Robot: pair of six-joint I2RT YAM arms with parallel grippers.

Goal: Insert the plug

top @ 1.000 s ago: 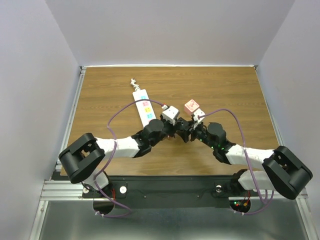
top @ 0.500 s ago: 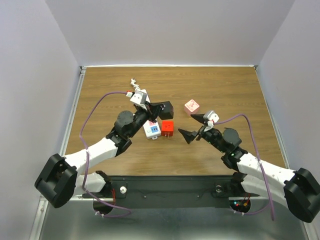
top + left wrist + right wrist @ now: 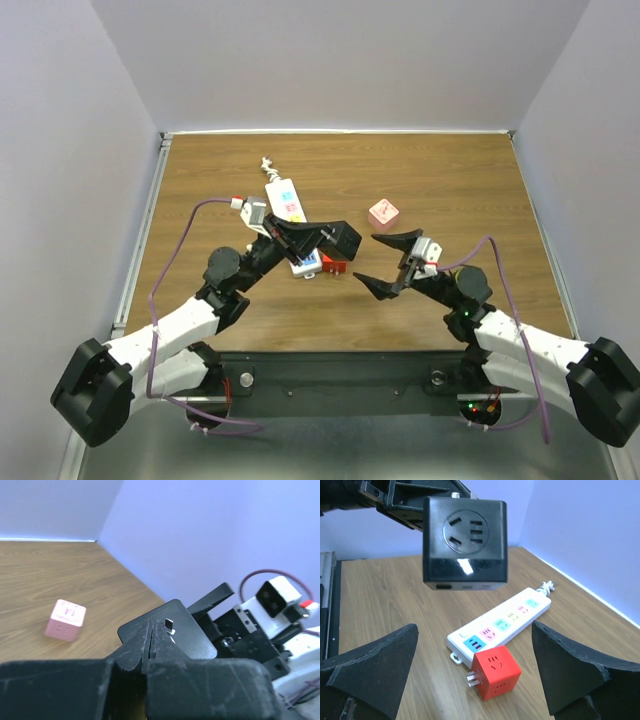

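The white power strip (image 3: pixel 285 215) lies flat on the worktop (image 3: pixel 450 170), left of centre, running away from the arm bases, its coloured sockets facing up.

The left pincer (image 3: pixel 318 236) is clamped on the black cube adapter (image 3: pixel 340 238) and holds it raised off the worktop, above the near end of the strip. In the left wrist view a metal blade (image 3: pixel 170 625) shows on the face nearest that camera. In the right wrist view the opposite face shows sockets. This adapter is judged to be the plug to be inserted.

A red cube adapter (image 3: pixel 495 675) rests on the worktop just beside the near end of the strip, its blades pointing sideways.

The right pincer (image 3: pixel 364 259) hovers near the black adapter with its fingers wide apart, holding nothing.

A pink cube (image 3: pixel 384 213) sits apart, farther back.

Handling, by judgement:
- The adapter is a rigid, light plastic block.
- Its glossy faces are likely to slip under a loose grip.
- Grip two opposite side faces, and leave the blade face and socket face free.
- Bring the blades down square to a socket, since angled pressure may bend them or slide the strip.
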